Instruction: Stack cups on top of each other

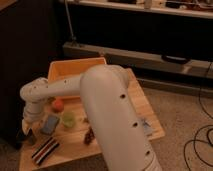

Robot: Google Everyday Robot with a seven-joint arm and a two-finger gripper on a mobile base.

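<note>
A translucent pale green cup (68, 119) stands upright on the wooden table (142, 107), left of centre. My white arm crosses in front of the view, bends at the left and drops to the gripper (26, 136). The gripper is a pale shape low over the table's left edge. It sits left of the blue sponge (50, 124) and well left of the green cup. I cannot make out what lies under or inside the gripper. The thick upper arm hides the middle of the table.
An orange ball (58, 104) lies just behind the green cup. A black-and-white striped block (45, 149) rests near the front left corner, and a small brown object (89, 135) lies beside the arm. A yellow bin (75, 69) fills the back of the table. Cables trail on the floor at the right.
</note>
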